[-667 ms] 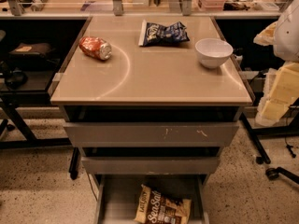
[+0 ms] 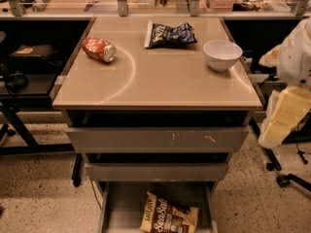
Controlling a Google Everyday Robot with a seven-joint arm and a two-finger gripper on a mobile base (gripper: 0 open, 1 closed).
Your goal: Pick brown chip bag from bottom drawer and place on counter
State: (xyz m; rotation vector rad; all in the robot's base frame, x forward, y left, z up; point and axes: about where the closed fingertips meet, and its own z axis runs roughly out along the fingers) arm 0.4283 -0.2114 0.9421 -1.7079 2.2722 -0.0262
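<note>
The claw (image 2: 274, 130) hangs at the right edge of the scene, off the right side of the counter (image 2: 165, 76) and a little above its top. It touches nothing, and it is fully open. Well below it and to its left, the brown chip bag (image 2: 169, 216) lies flat in the pulled-out bottom drawer (image 2: 121, 203), its white "Sea Salt" lettering facing up, toward the tray's right half. The middle drawer (image 2: 155, 172) sits between that tray and the claw's height, also to the left. To the left of the claw, a white bowl (image 2: 222, 54) stands nearest on the counter. Farther left lies a dark blue chip bag (image 2: 170, 34), and farthest left a red can (image 2: 99, 50) lies on its side.
</note>
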